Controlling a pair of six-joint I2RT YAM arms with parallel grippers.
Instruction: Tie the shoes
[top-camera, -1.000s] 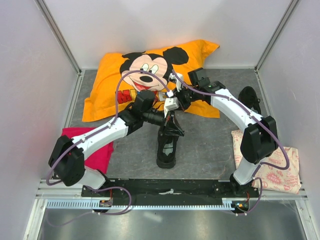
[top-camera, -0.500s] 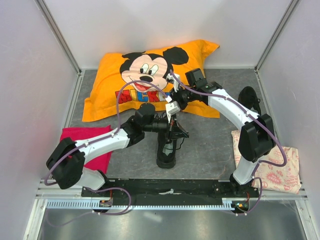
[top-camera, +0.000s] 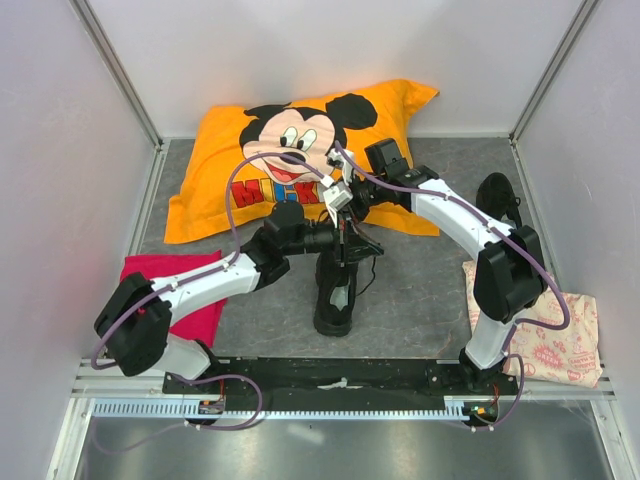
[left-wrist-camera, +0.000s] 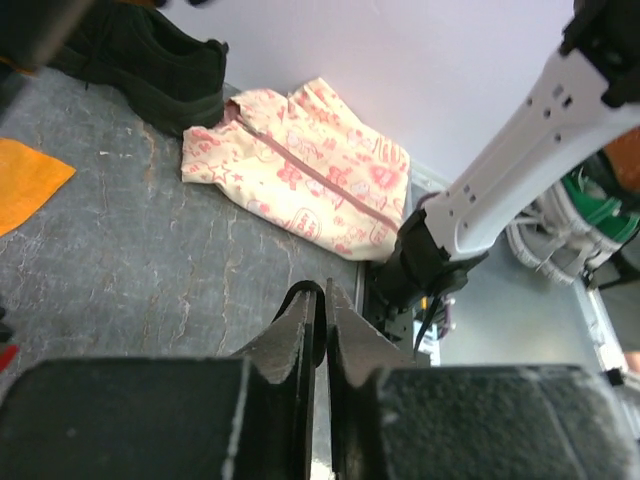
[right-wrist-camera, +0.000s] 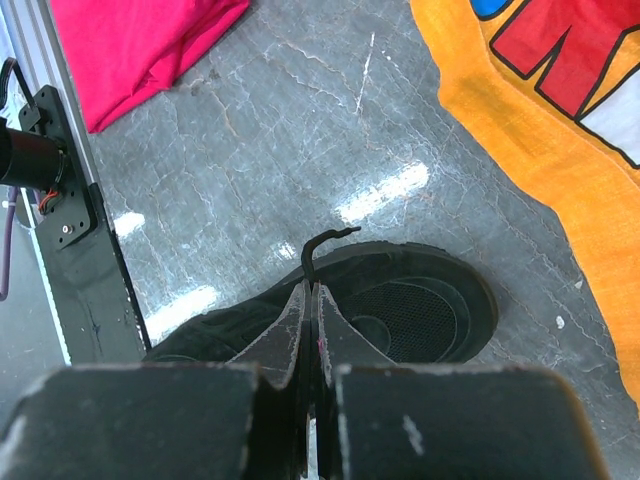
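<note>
The grey tabletop carries an orange cartoon-mouse pillow along its far side. The left arm and right arm both reach in to meet over the middle. A pink cloth lies at the near left and a cream cloth printed in pink at the near right.

The centre shoe stands on its sole in the middle of the tabletop. Its long axis runs near to far: the heel is toward the arm bases and the rounded mesh toe toward the pillow. The second shoe sits at the far right, well apart from the first and just beyond the cream cloth. Which way its toe points is not clear.

The left tool hangs over the laced front of the centre shoe. Its fingers are pressed together with only a sliver of gap. Its own camera shows a black lace looping at the tips, so it seems to pinch the lace.

The right tool is directly above the same shoe, on the pillow side of the left one. Its fingers are closed tight on a thin black lace, whose free end curls out past the tips like a small hook.
</note>
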